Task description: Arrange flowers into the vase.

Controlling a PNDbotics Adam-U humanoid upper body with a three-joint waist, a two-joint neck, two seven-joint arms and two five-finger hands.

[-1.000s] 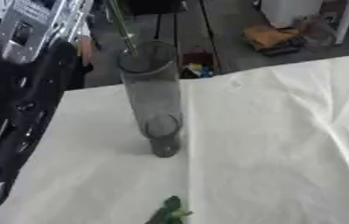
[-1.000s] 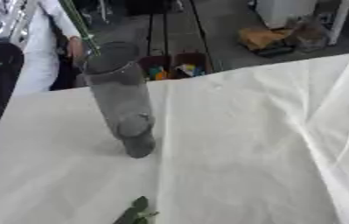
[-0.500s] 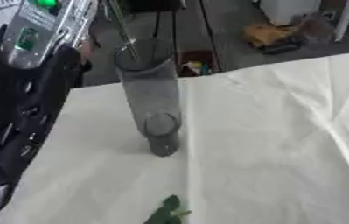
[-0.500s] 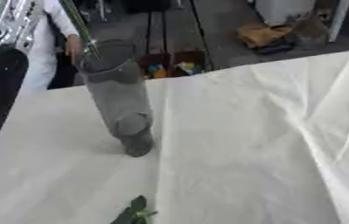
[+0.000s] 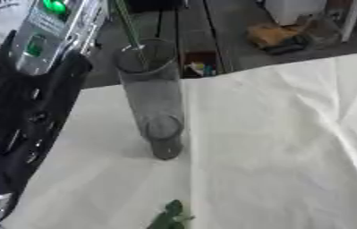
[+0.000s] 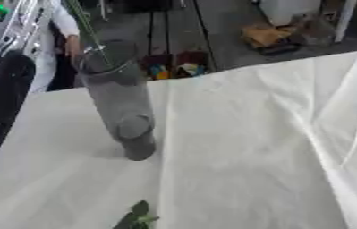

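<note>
A tall clear glass vase point(image 5: 155, 103) stands upright on the white tablecloth point(image 5: 275, 147), left of centre. A thin green flower stem point(image 5: 132, 31) comes down from the top edge, and its lower end is inside the vase mouth. My left arm point(image 5: 24, 98), black with a silver section and a green light, rises along the left side close beside the vase. Its hand is above the top edge, out of sight. A green leafy sprig point(image 5: 169, 217) lies on the cloth at the bottom edge. My right hand shows in neither view.
The cloth point(image 6: 252, 156) has creases running down its right side. Beyond the table's far edge is a floor with a brown bundle point(image 5: 279, 36), small coloured items point(image 6: 173, 69) and a person point(image 6: 64, 27) standing at the upper left.
My left arm has moved right, further into the left eye view and closer to the vase. The stem reaches a little deeper into the vase mouth.
</note>
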